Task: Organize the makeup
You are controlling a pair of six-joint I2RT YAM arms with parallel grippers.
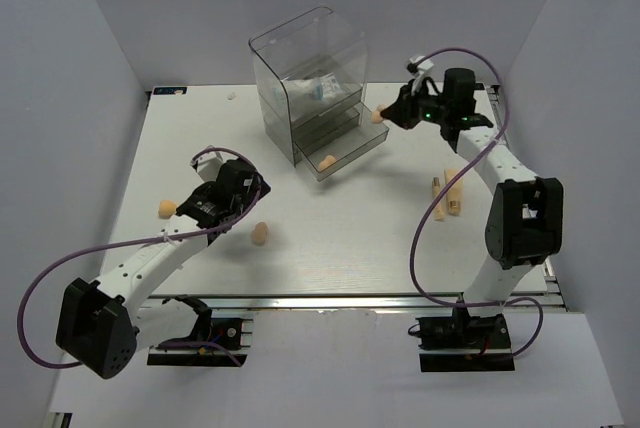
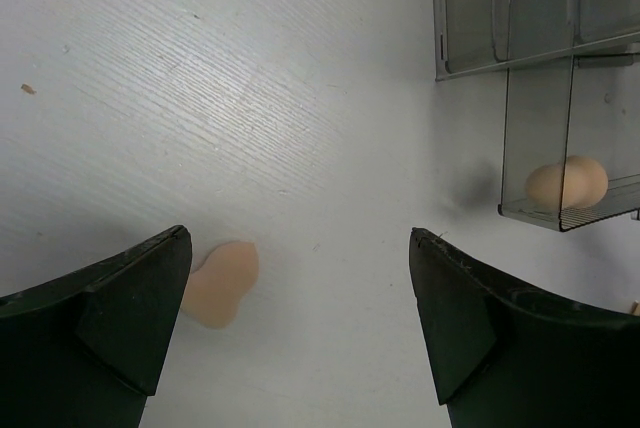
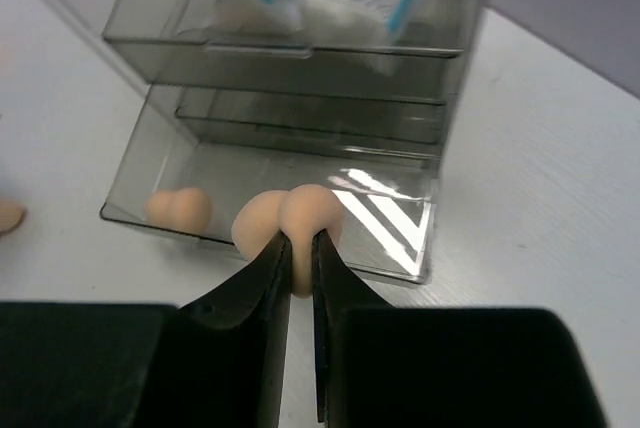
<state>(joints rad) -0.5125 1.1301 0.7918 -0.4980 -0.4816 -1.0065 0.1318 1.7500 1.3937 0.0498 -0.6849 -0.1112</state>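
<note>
Peach sponge (image 3: 290, 213) sits pinched in the right tool (image 3: 302, 240), lined up for the open drawer (image 3: 395, 248); left tool (image 2: 300, 243) gapes beside a second sponge (image 2: 222, 281).

The place is recognised as a robotics laboratory test cell. A white, wood-grained tabletop (image 1: 340, 248) is enclosed at 9, 12 and 3 o'clock by plain, pale grey-lilac partition walls (image 1: 70, 58). Two white-and-black jointed robot arms, the left arm (image 1: 150, 263) and the right arm (image 1: 495, 163), are mounted at 6 o'clock along a silver metal rail (image 1: 330, 301). Loose purple cables (image 1: 28, 308) are looped from both. A tall clear plastic drawer box (image 1: 305, 73) is set toward 12 o'clock, and the whole bench is viewed from a fixed overhead camera and from wrist cameras.
</note>
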